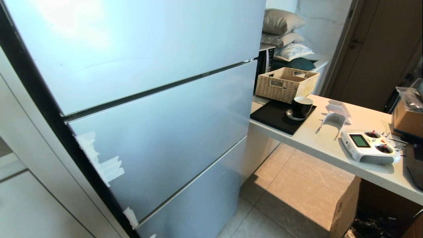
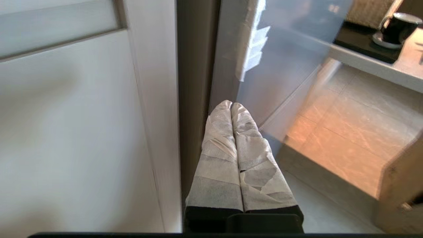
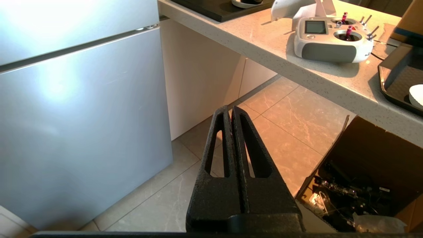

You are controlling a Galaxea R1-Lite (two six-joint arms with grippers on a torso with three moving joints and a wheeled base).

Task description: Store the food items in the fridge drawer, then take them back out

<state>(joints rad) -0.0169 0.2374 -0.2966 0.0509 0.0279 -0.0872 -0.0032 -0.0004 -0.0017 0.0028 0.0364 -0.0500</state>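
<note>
Fridge [image 1: 148,115] fills most of my head view, all silver-blue front panels shut. Torn white tape [image 1: 99,162] sits on the left edge of the middle panel, more scraps lower down. I cannot see the drawer or any food items in any view; if they are behind the closed panels, I cannot tell.

Left claw [image 2: 231,105]: fingers [image 2: 218,165] wrapped in pale tape and pressed together, nothing between them. It points at the dark gap between the fridge's left edge and the white cabinet [image 2: 82,132] beside it, near the taped corner. Contact with the fridge: cannot tell.

Right claw [image 3: 230,110]: black fingers [image 3: 254,155] pressed together, empty. It hangs over the tiled floor [image 3: 290,115], apart from the fridge, with an open cardboard box [image 3: 363,172] under the tabletop edge nearby.

Tabletop [image 1: 317,145] to the right of the fridge carries a wicker basket [image 1: 286,84], a black cup [image 1: 301,107] on a saucer on a black mat [image 1: 274,117], a white stand [image 1: 334,119] and a white remote controller [image 1: 368,145]. Pillows [image 1: 284,29] are stacked behind the basket.

Neither arm shows in my head view.
</note>
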